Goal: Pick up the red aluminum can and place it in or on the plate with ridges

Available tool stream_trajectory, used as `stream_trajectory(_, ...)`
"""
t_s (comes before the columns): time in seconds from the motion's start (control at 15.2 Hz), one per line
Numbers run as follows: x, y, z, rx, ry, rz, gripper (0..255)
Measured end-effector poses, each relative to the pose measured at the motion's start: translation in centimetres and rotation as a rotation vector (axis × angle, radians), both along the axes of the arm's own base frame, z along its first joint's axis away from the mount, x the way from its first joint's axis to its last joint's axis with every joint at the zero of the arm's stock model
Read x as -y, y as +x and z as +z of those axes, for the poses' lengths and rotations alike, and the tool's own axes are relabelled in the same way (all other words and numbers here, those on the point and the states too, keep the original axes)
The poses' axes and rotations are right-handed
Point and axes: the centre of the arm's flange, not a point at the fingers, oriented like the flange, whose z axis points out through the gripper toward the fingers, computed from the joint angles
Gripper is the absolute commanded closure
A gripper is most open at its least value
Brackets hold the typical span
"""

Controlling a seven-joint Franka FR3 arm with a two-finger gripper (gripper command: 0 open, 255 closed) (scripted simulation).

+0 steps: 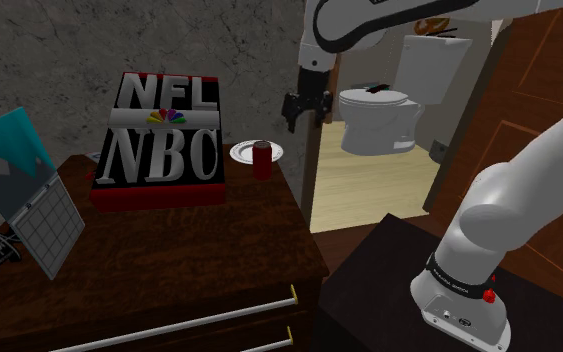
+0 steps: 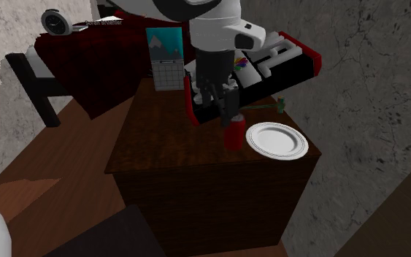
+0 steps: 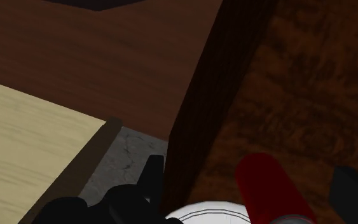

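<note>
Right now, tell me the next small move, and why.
Probably move the gripper sideways over the red can. Its fingers are open and apart, the can stands untouched, not yet between them, and the hand hangs higher, off to one side of it. The can stands upright beside the white plate.

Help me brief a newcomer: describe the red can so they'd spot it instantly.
Find the dark wooden dresser, then the NFL NBC box on it. Beside the box, near the dresser's edge, stands the red can, upright next to a white plate; it is the only red cylinder.
</note>
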Motion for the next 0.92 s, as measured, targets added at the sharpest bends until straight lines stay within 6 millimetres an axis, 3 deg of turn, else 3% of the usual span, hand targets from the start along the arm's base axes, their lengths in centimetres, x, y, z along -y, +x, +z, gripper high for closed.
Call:
stream_trajectory(0.59, -5.0, 10.7, -5.4, -0.019, -0.045, -0.050, 0)
stream_trajectory(0.92, -5.8, 12.1, -8.0, -0.022, -0.053, -0.059, 0)
